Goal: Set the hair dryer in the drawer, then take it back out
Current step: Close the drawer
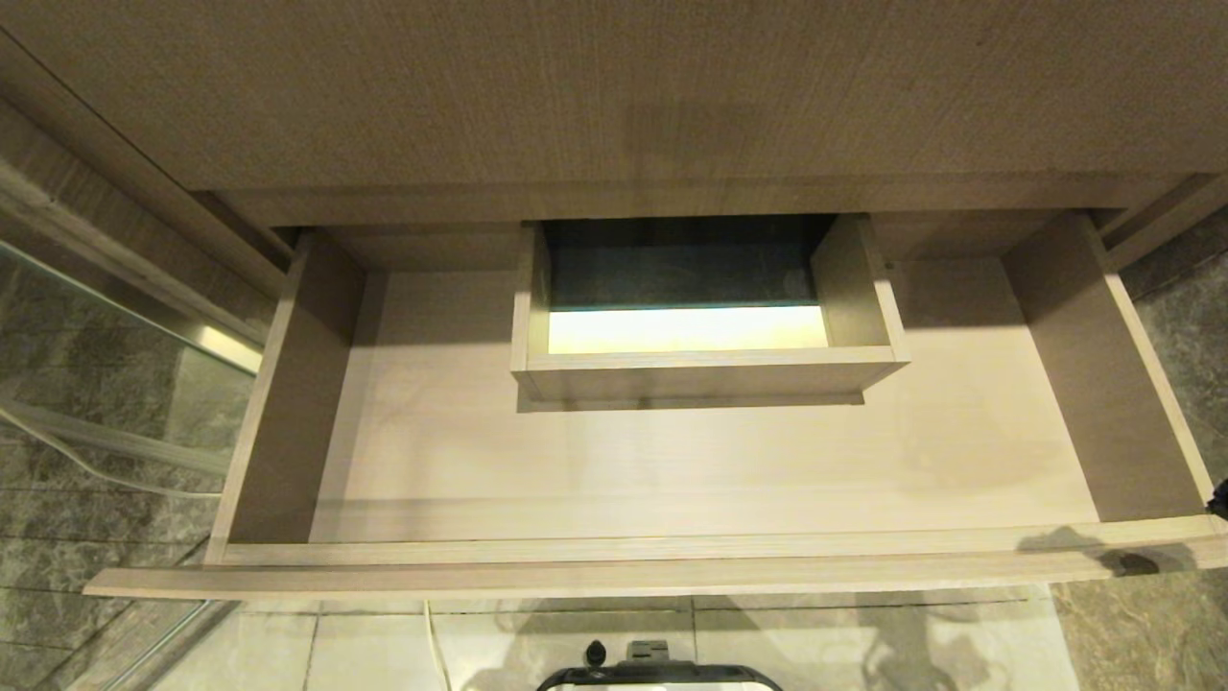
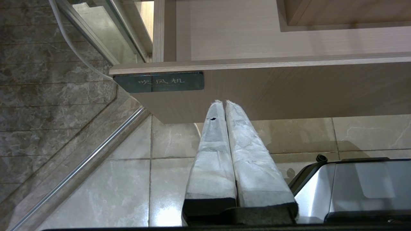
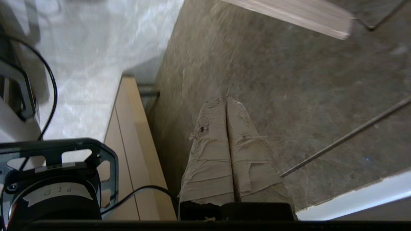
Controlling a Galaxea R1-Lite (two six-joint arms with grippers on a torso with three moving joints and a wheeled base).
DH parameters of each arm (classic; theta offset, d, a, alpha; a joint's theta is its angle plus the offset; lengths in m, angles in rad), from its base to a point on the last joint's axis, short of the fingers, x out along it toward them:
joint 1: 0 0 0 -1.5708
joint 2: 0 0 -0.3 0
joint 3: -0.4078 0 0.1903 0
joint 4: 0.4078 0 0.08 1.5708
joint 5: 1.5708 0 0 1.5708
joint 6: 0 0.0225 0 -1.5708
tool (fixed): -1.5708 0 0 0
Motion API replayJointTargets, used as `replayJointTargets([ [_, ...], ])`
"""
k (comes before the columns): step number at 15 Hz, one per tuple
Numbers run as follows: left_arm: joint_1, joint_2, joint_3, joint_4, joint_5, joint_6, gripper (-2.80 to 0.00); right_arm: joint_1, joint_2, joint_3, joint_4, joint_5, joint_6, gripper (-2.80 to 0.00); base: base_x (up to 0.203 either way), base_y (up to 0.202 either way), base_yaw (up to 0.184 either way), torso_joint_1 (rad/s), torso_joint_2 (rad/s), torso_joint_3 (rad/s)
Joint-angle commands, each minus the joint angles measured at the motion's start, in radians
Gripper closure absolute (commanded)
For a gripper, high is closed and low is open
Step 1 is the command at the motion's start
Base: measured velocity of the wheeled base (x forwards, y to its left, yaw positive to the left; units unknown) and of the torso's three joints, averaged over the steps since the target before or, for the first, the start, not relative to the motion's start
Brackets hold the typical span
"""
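The drawer [image 1: 614, 574] stands pulled out under the counter, and its light wood floor is bare around the boxed cutout [image 1: 710, 369]. The hair dryer is out of view. My left gripper [image 2: 223, 102] is shut and empty, hanging just below the drawer's front [image 2: 289, 89], near the black label [image 2: 160, 82]. My right gripper [image 3: 224, 98] is shut with nothing in it and sits off the drawer's right side, over dark stone. A pale wooden edge [image 3: 305, 16] lies beyond it. In the head view only a dark bit of that arm [image 1: 1220, 499] shows.
A glass panel with a metal rail [image 1: 115, 317] stands to the left of the drawer. A thin white cord [image 1: 436, 643] runs over the pale floor tiles beside my base [image 1: 662, 672]. A light wood cabinet side [image 3: 128, 144] is near the right arm.
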Motion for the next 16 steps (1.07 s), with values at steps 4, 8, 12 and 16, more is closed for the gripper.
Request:
replayJointTargets([
  [4, 0.000, 0.000, 0.002, 0.000, 0.000, 0.000, 0.00, -0.003, 0.169, -0.004, -0.008, -0.001, -0.002, 0.00, 0.000, 0.000, 0.000, 0.000, 0.00, 0.000],
  [8, 0.000, 0.000, 0.002, 0.000, 0.000, 0.000, 0.00, -0.002, 0.238, -0.029, -0.065, 0.004, -0.001, 0.00, 0.000, 0.000, 0.000, 0.000, 0.00, 0.000],
  [12, 0.000, 0.000, 0.000, 0.000, 0.000, 0.000, 0.00, -0.002, 0.259, -0.037, -0.194, 0.010, 0.000, 0.00, 0.000, 0.000, 0.000, 0.000, 0.00, 0.000],
  [16, 0.000, 0.000, 0.002, 0.000, 0.000, 0.000, 0.00, -0.003, 0.258, -0.049, -0.276, 0.014, 0.032, 0.00, 0.000, 0.000, 0.000, 0.000, 0.00, 0.000],
])
